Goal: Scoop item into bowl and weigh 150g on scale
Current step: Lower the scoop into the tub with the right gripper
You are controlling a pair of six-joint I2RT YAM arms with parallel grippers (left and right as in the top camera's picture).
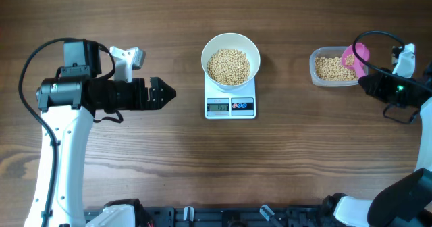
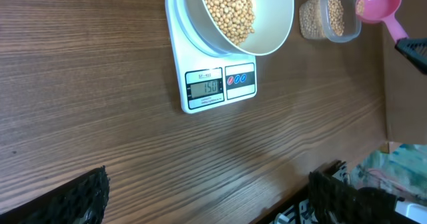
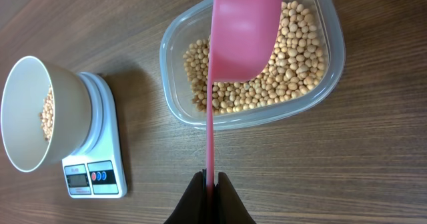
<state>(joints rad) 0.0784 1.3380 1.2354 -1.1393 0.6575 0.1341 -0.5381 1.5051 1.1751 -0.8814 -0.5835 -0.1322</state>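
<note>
The bowl [image 1: 254, 51] sits on the scale [image 1: 230, 107] in the middle of the table [image 1: 202, 166], with beans [image 1: 228, 66] in it. A tub [image 1: 315, 71] of more beans lies to the right, a scoop [image 1: 356, 55] over it. The left gripper [image 1: 171, 92] is left of the scale.

Bright, even light, sharp frames, soft shadow under the bowl [image 3: 27, 114].

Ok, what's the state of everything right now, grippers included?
white bowl: upright on the scale, partly filled with soybeans.
scale: on, display reads 150.
clear tub: uncovered, soybeans inside.
pink scoop: held by its handle above the clear tub.
left gripper: open, empty.
right gripper: shut on the pink scoop's handle.
</note>
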